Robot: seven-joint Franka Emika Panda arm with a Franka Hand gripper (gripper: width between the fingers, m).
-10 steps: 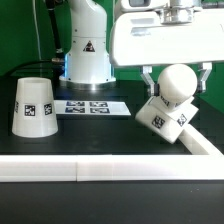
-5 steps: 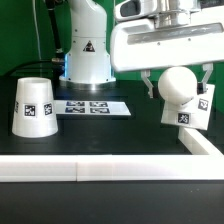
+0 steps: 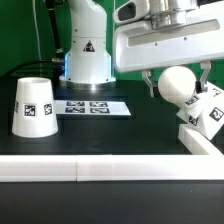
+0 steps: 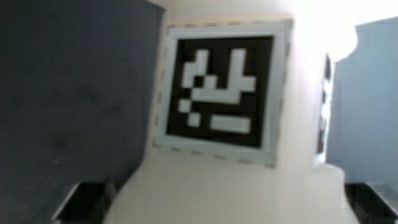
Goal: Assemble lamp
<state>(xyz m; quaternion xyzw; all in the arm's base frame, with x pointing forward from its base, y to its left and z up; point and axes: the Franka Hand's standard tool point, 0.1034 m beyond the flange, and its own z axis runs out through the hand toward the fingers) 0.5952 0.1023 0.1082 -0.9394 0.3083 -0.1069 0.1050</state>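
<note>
My gripper (image 3: 177,80) is shut on the white ball-shaped bulb (image 3: 180,86), with one finger on each side of it. The tagged lamp base (image 3: 206,116) hangs tilted below the bulb and seems joined to it. Its lower edge is close to the white rail at the exterior view's right. In the wrist view a white tagged part (image 4: 222,90) fills the picture between my gripper's (image 4: 217,205) dark fingers. The tapered white shade (image 3: 33,105) stands on the black table at the exterior view's left, far from the gripper.
The marker board (image 3: 92,106) lies flat in the middle of the table. A long white rail (image 3: 100,171) runs along the front, and another rail (image 3: 205,146) runs at the exterior view's right. The arm's white pedestal (image 3: 88,50) stands behind the marker board.
The base under the bulb has swung toward the exterior view's right and tilted the other way. The bulb stays held in the gripper, and the shade has not moved.
</note>
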